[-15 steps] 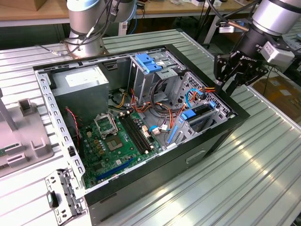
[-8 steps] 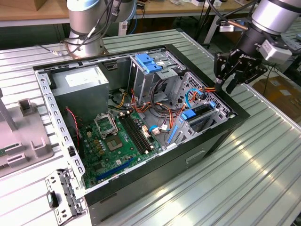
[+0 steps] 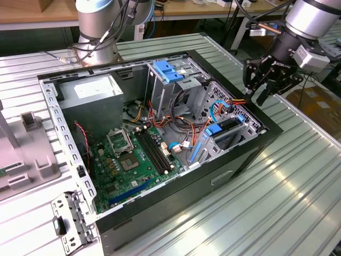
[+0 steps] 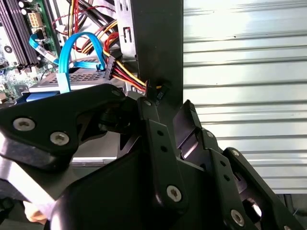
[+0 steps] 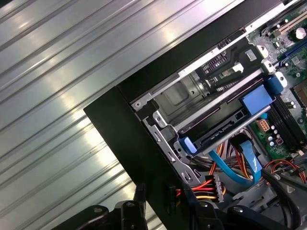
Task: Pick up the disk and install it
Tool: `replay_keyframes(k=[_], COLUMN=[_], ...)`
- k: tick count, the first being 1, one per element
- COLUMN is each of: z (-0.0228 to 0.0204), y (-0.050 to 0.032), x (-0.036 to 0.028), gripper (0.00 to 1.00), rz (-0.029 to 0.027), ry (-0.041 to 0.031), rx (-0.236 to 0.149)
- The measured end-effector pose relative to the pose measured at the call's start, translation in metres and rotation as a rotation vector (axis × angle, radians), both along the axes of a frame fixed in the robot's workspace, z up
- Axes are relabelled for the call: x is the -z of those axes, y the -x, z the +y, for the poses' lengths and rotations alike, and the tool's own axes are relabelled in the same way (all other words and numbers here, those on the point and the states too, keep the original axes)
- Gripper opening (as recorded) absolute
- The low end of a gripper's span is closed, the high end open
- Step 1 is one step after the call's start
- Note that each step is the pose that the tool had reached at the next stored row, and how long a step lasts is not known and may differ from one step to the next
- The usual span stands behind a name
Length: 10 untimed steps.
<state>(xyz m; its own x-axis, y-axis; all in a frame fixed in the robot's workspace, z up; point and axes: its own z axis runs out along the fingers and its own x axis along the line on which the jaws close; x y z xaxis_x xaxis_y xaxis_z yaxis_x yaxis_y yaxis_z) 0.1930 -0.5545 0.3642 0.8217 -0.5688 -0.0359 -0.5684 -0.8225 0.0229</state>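
Note:
The disk (image 3: 230, 128) sits in the drive bay of the open computer case (image 3: 266, 140), near the case's wall on the exterior view's right. Blue rails run along its sides, and blue and coloured cables reach its end. In the first wrist view the disk (image 5: 223, 132) lies in the metal bay, and in the second wrist view its grey top (image 4: 81, 75) lies under a blue cable. My gripper (image 3: 258, 95) hovers above the case's rim, a little beyond the disk, open and holding nothing. In both wrist views the gripper (image 5: 156, 194) (image 4: 168, 103) stands over the black rim.
The case lies on a ribbed metal table (image 3: 298, 181). Inside are a motherboard (image 3: 133, 160), a grey power supply (image 3: 93, 101) and an upright cage with a blue latch (image 3: 170, 72). A detached metal panel (image 3: 69, 221) and a grey fixture (image 3: 26, 154) lie at the exterior view's left.

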Motion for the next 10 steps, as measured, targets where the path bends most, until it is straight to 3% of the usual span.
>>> replay_keyframes(k=[6,8,10], z=[-0.0001,0.0000,-0.0001], y=[-0.0001,-0.0002,-0.0002], x=[0.0000,0.0000,-0.0002], gripper=[0.42,0.28,0.22], rz=[0.0001,0.0001,-0.0001], ry=[0.0000,0.0000,0.0004], rx=[0.000,0.000,0.000])
